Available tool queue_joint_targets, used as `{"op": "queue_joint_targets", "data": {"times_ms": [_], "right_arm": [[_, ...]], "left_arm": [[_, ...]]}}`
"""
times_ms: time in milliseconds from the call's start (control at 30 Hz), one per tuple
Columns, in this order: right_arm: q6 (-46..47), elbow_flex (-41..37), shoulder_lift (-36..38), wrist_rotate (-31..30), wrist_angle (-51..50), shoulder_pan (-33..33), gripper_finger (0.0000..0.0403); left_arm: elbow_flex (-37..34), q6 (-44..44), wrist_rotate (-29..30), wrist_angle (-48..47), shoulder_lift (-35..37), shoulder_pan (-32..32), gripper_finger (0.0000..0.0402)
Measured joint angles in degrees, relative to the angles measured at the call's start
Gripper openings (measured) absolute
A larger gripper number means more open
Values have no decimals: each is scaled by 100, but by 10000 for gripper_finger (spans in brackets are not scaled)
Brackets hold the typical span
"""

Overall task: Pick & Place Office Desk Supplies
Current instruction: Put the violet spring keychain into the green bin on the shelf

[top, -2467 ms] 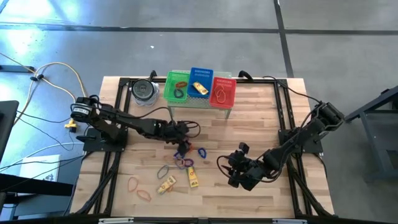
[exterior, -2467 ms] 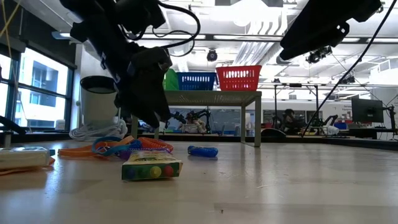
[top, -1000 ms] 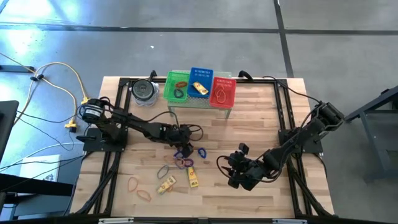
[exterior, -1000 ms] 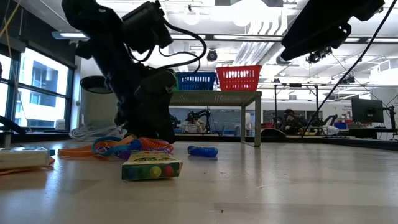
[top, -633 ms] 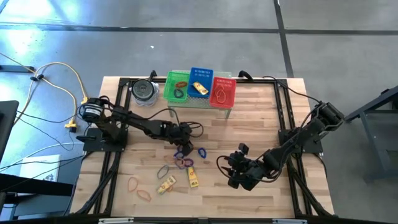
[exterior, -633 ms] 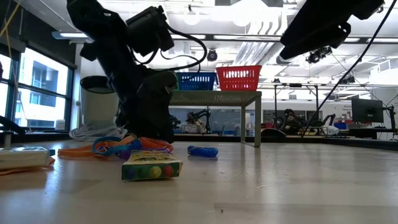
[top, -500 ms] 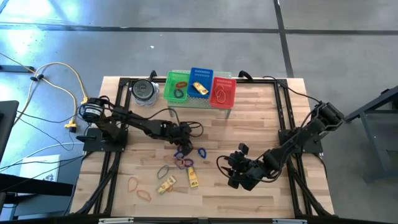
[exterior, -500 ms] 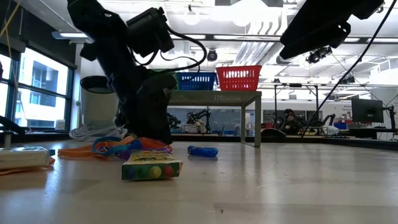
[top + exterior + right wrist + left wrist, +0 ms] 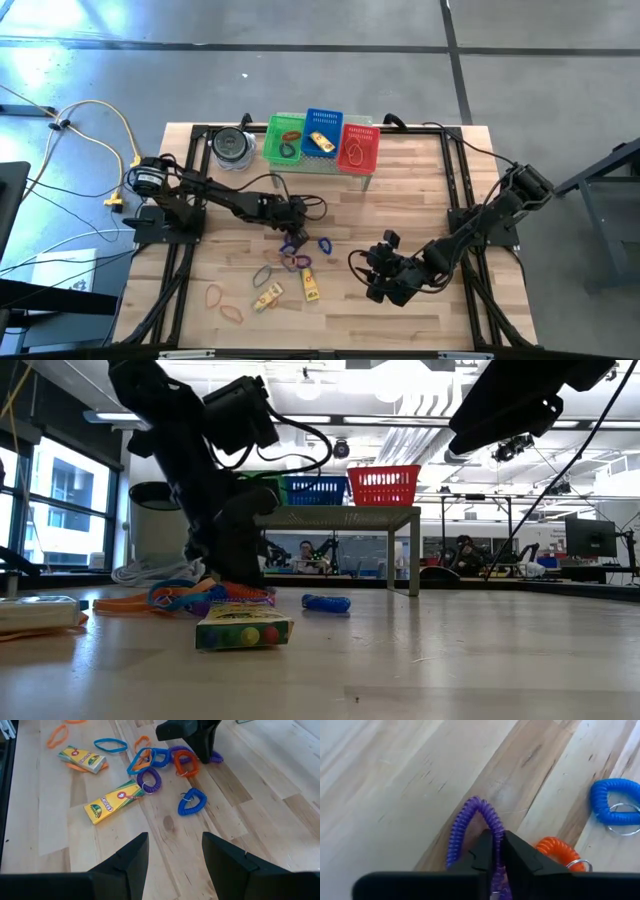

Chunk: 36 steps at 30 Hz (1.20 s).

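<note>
Left gripper (image 9: 498, 851) pinched on ribbed purple coil (image 9: 470, 822), lower loop hidden behind fingers, glossy blue coil (image 9: 615, 802) nearby, right gripper (image 9: 175, 852) spread.

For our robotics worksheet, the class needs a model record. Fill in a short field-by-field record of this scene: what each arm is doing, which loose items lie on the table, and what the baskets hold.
left gripper: fingers shut on the purple coiled plastic loop, low at the table
right gripper: fingers open, holding nothing, hovering apart from the pile
near the grip: orange coiled loop; blue coiled loop with metal ring
other loose items: two yellow crayon boxes, flat orange and blue bands
baskets: green, blue and red mesh basket on a small raised stand, each with something inside
round grey tin: beside the green basket
</note>
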State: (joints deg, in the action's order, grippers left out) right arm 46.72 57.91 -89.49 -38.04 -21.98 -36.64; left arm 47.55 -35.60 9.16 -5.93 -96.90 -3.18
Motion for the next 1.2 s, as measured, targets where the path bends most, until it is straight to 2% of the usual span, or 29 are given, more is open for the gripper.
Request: {"op": "queue_joint_targets", "data": {"times_ms": [167,433,767,933,1067,1200], "right_arm": [[-1,-2,0,0,11,0,173],[-2,-2,0,0,44,0,173],[-2,0,-2,0,46,2,173],[-2,-2,-2,0,123,0,173],[-3,-1,-2,-42,131,7,173],[-38,0,-2,-103,170,23,173]], "left_arm": [[67,256,-62,60,321,-151,11],[76,943,920,109,1075,-775,12],[109,790,827,66,2570,-1185,12],[740,899,1037,-788,3051,-995,12],[1752,1058,1361,-2207,2997,-634,12],[2654,1012,1370,-3363,2865,37,12]]}}
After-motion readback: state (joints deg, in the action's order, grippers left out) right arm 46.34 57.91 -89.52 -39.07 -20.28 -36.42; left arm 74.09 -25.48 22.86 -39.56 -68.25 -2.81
